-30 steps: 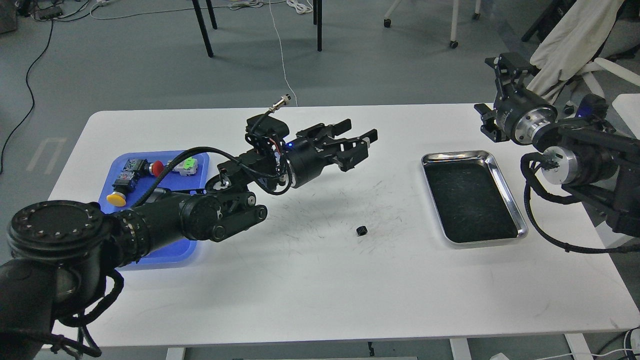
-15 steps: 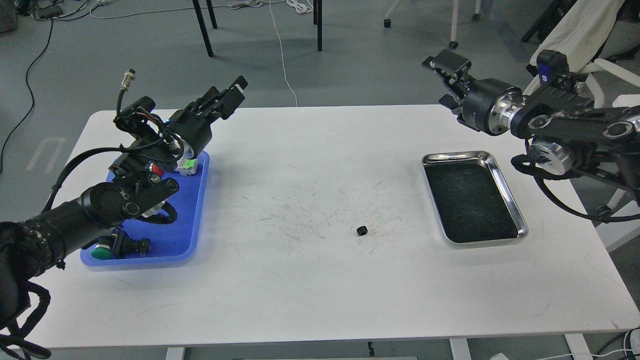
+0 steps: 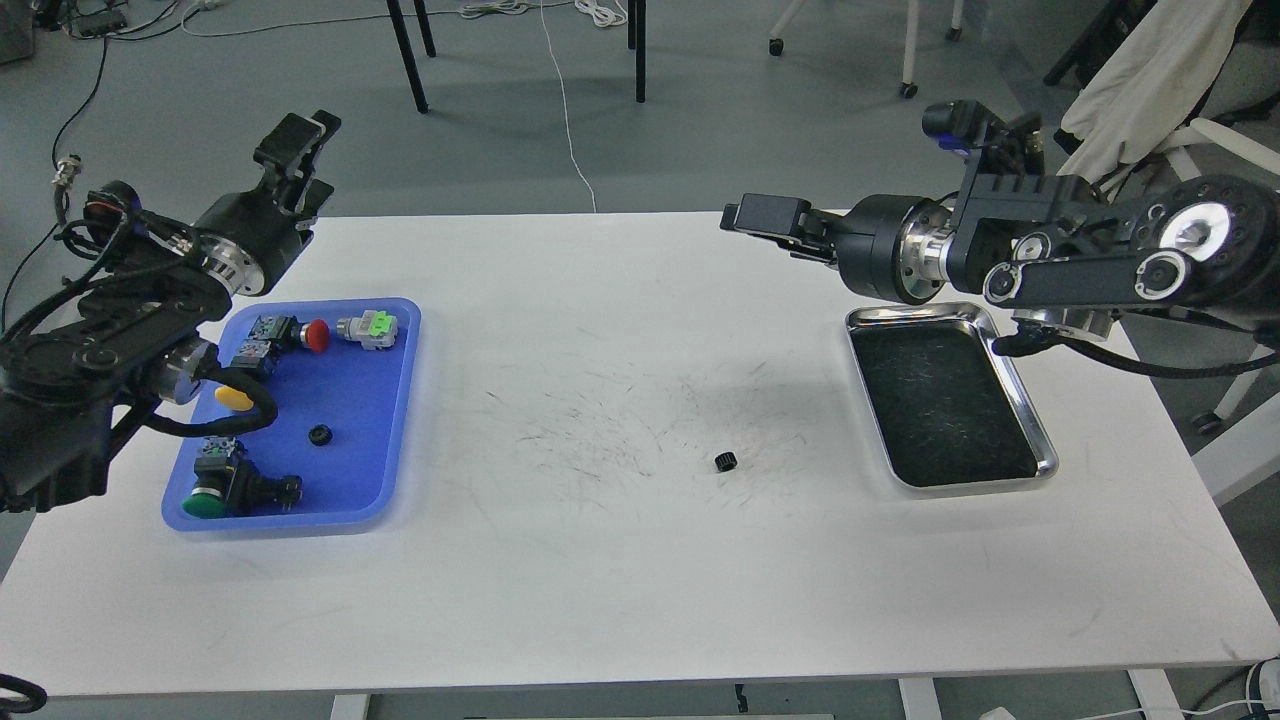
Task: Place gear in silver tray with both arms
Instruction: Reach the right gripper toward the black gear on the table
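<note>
A small black gear (image 3: 725, 461) lies on the white table, right of centre and left of the silver tray (image 3: 1021, 388). The tray is empty and shows its dark scratched bottom. My left gripper (image 3: 303, 165) is raised over the table's far left corner, behind the blue tray, far from the gear. Its fingers stand apart and hold nothing. My right gripper (image 3: 775, 228) points left over the far side of the table, just beyond the silver tray's far left corner and well above the gear. It is open and empty.
A blue plastic tray (image 3: 372, 400) at the left holds several push-button switches and a small black ring (image 3: 320, 435). Chair legs and cables are on the floor beyond the table. A chair with cloth stands at the far right.
My left arm has drawn back from over the table's middle to the far left corner. My right gripper has swung left. The gear has not moved.
</note>
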`<control>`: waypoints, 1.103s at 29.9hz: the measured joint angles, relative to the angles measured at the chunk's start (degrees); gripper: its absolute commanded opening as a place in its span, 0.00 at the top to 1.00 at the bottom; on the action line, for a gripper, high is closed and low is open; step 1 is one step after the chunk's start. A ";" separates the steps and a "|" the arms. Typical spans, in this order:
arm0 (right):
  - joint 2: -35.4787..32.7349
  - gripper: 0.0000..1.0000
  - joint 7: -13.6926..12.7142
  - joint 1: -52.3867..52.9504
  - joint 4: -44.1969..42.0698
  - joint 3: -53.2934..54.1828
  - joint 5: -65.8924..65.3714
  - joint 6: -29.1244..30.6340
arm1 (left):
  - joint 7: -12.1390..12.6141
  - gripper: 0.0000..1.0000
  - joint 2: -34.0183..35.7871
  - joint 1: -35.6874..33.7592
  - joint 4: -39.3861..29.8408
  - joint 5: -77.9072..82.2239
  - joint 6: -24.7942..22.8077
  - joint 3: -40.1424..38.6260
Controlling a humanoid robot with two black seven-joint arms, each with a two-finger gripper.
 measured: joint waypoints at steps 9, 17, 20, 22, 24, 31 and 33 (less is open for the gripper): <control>4.14 0.02 0.54 5.41 3.33 -6.13 -14.17 2.31 | 7.91 0.02 1.09 -0.06 0.31 -4.93 -4.82 -11.32; 9.84 0.02 1.88 7.25 3.42 -12.27 -22.75 2.28 | 15.94 0.02 0.78 -0.14 1.58 -10.48 -7.19 -17.09; 12.10 0.04 2.56 7.26 3.14 -14.53 -25.16 2.19 | 16.22 0.02 0.69 0.03 1.89 -10.85 -7.33 -17.21; 13.21 0.05 3.14 7.26 2.58 -16.03 -27.25 2.00 | 16.23 0.02 0.52 0.13 2.25 -10.86 -7.32 -17.13; 14.50 0.05 3.63 6.94 1.78 -17.26 -28.34 1.81 | 16.23 0.02 0.41 0.15 2.57 -10.86 -7.36 -17.07; 19.42 0.12 4.05 5.78 -0.95 -20.29 -29.53 1.44 | 16.22 0.02 0.41 0.07 2.66 -11.63 -7.44 -17.57; 20.71 0.12 4.17 5.33 -1.58 -21.10 -29.70 1.29 | 16.12 0.03 0.41 0.07 2.38 -11.71 -7.43 -17.68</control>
